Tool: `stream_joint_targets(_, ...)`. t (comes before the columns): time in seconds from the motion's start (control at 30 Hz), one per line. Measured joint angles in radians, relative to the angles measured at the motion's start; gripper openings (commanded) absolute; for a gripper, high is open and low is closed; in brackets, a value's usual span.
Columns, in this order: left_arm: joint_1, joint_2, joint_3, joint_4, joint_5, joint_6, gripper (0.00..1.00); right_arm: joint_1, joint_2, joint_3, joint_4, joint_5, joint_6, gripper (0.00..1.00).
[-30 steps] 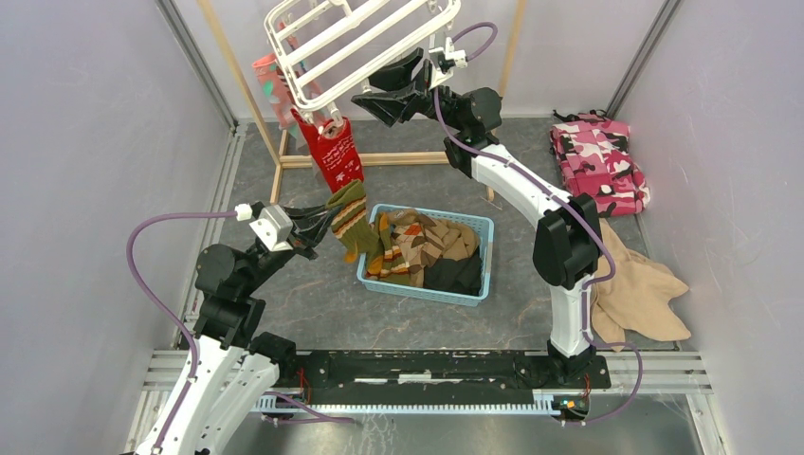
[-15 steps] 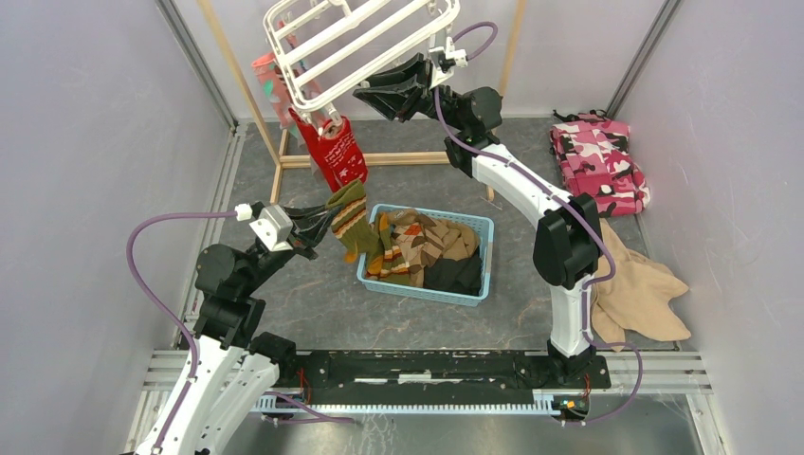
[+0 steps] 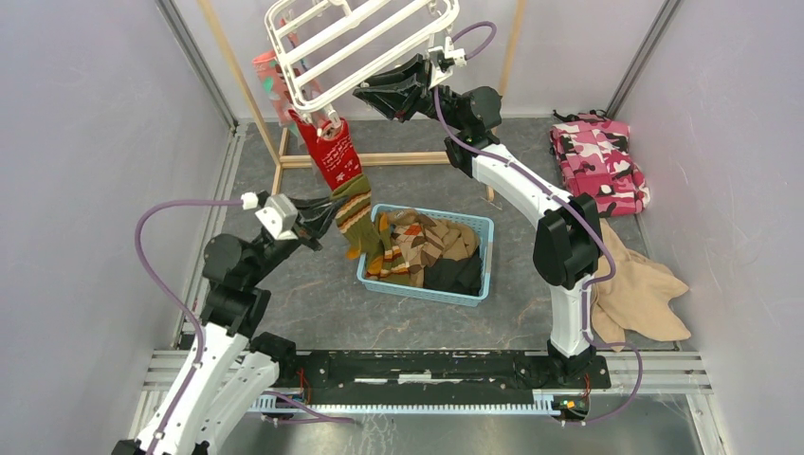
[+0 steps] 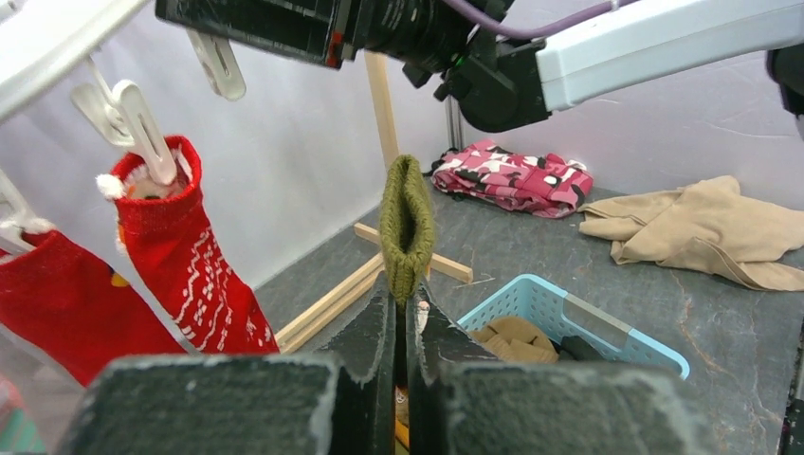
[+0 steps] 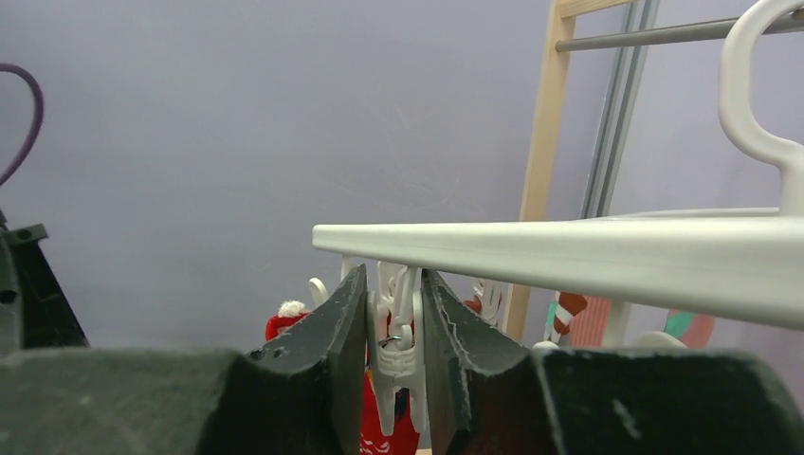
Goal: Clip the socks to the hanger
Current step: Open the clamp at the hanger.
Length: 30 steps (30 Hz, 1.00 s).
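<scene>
My left gripper [image 3: 320,214] [image 4: 404,281] is shut on an olive striped sock [image 3: 352,214] [image 4: 406,216], held up beside the basket with its cuff standing above the fingertips. High at the back, my right gripper [image 3: 366,94] [image 5: 393,270] is shut on a white clip [image 5: 398,368] that dangles under the rim of the white hanger [image 3: 360,36] [image 5: 588,254]; the clip's lower tips stand slightly apart. A red sock [image 3: 334,154] [image 4: 185,261] hangs clipped to the hanger's near-left corner, with another red sock [image 4: 52,308] beside it. More socks [image 3: 422,248] lie in the basket.
The light blue basket [image 3: 482,227] [image 4: 580,315] sits mid-table. A wooden frame stand [image 3: 398,158] carries the hanger. A pink camouflage cloth [image 3: 597,161] [image 4: 512,178] lies at the back right and a beige cloth [image 3: 647,296] [image 4: 706,232] at the right.
My right gripper has closed onto the hanger clip. My left arm has barely moved, still holding the olive sock close under the red sock.
</scene>
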Motion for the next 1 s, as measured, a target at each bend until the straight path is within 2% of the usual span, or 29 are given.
stream_joint_targets(0.27, 0.000, 0.269, 0.094, 0.018, -0.071, -0.096, 0.02, -0.001, 0.000, 0.002, -0.007, 0.000, 0.005, 0.05)
stream_joint_targets(0.43, 0.002, 0.372, 0.127, 0.058, -0.113, -0.138, 0.02, -0.003, 0.000, 0.007, -0.010, 0.000, 0.013, 0.05)
stream_joint_targets(0.83, 0.002, 0.533, 0.164, 0.260, -0.111, -0.164, 0.02, -0.014, 0.002, 0.007, 0.014, -0.004, 0.074, 0.04)
stream_joint_targets(1.0, 0.002, 0.593, 0.174, 0.341, -0.079, -0.095, 0.02, -0.015, 0.002, 0.007, 0.017, -0.005, 0.084, 0.04)
